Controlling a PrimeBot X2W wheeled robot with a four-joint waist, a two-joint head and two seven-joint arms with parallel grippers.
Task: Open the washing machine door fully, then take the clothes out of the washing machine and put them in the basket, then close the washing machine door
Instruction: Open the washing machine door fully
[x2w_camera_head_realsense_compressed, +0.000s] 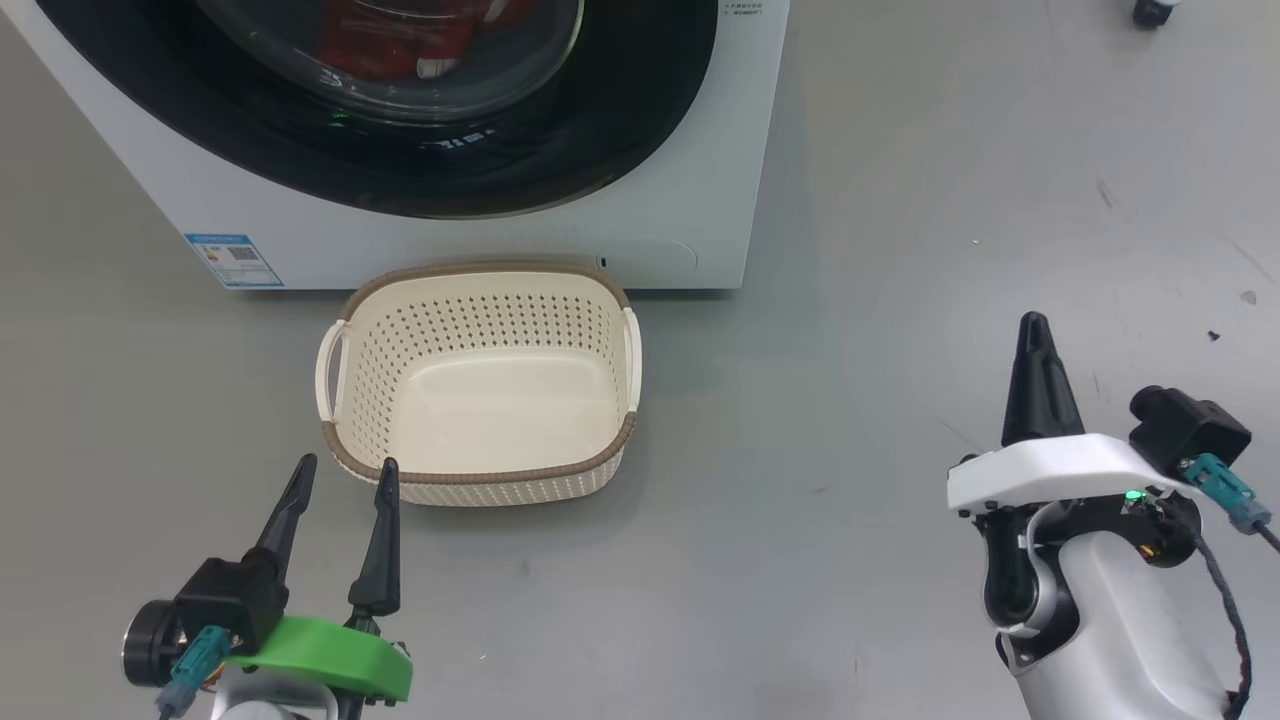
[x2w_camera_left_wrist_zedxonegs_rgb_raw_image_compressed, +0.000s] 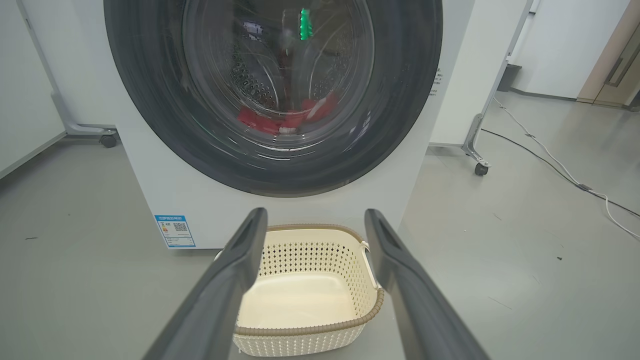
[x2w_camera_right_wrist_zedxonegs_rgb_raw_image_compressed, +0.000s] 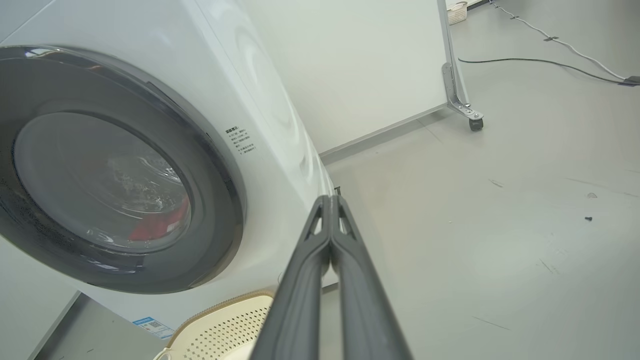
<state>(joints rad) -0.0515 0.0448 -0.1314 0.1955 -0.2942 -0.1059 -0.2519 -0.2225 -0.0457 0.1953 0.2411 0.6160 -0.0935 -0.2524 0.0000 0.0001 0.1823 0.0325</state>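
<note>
The right gripper (x2w_camera_head_realsense_compressed: 1035, 335) has its two fingers pressed together into one thin point and holds nothing. It hangs over the bare floor (x2w_camera_head_realsense_compressed: 880, 400), well apart from every thing. Ahead of it and to its left stands the washing machine (x2w_camera_head_realsense_compressed: 520, 235). In the right wrist view the fingertips point toward the machine's right front corner without touching it. The washing machine door (x2w_camera_head_realsense_compressed: 620, 150) is closed, flat against the front. Behind its glass the clothes (x2w_camera_head_realsense_compressed: 400, 40) lie as a red heap low in the drum. The left gripper (x2w_camera_head_realsense_compressed: 346, 465) is wide, with nothing between its fingers. Just ahead of it is the basket (x2w_camera_head_realsense_compressed: 480, 476), empty, on the floor close to the foot of the machine and under the door. I judge that the step in hand is the first one, to open the door. To do it well, the closed right gripper should probably come to the door's black rim on the side nearest to it and catch the edge with its tip. Then it should pull along the door's own arc, not straight back. I cannot see a handle or a recess, so the place to catch must be found first. The door should swing fully open, and the basket below must not be pushed.
</note>
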